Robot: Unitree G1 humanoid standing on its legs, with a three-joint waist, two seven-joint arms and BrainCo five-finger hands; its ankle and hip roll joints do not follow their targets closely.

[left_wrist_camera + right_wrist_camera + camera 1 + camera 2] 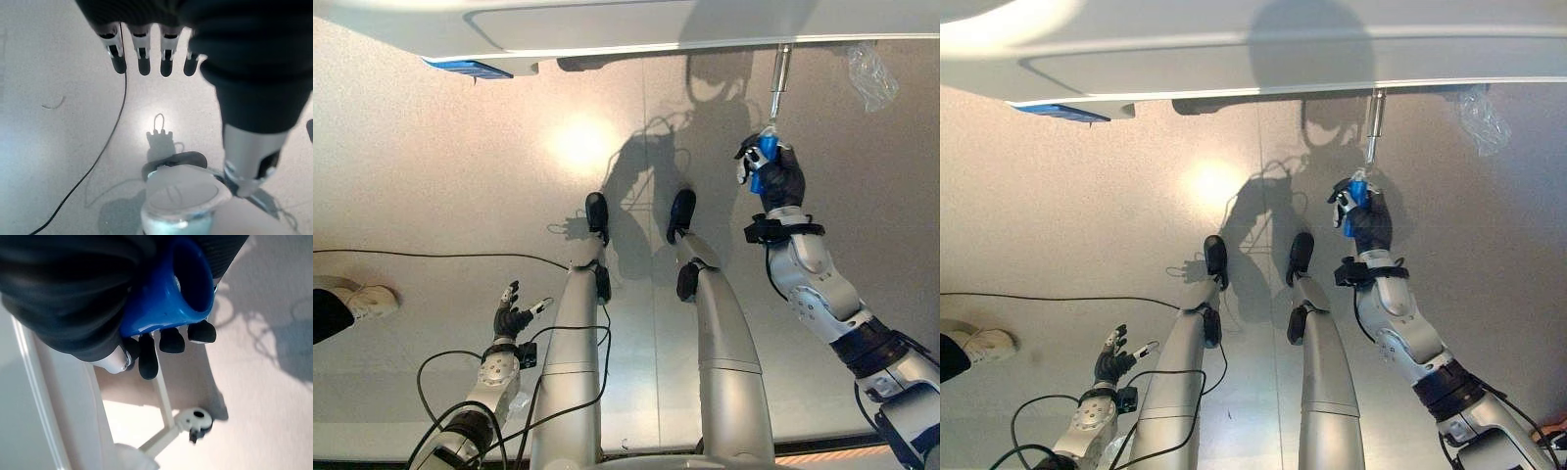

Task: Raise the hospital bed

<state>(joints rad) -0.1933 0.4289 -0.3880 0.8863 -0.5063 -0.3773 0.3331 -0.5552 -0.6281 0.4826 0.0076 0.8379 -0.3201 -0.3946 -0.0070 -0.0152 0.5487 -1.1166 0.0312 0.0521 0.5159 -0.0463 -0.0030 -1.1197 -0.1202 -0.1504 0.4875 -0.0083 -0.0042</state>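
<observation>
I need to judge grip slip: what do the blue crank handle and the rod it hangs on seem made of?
The blue crank handle in the right hand looks like smooth moulded plastic, glossy with soft highlights. The rod under the bed frame looks like bare metal, silvery with a bright sheen, though painted steel is possible.

Bright overhead glare patch on the pale floor (582,142), sharp dark shadows, blurred close wrist foregrounds.

Pale speckled floor (431,147) with a bright glare patch (582,142) near the centre, toward eleven o'clock. A person's white shoe (367,299) and dark trouser leg (325,315) at nine o'clock. Crumpled clear plastic (871,73) on the floor at two o'clock.
</observation>
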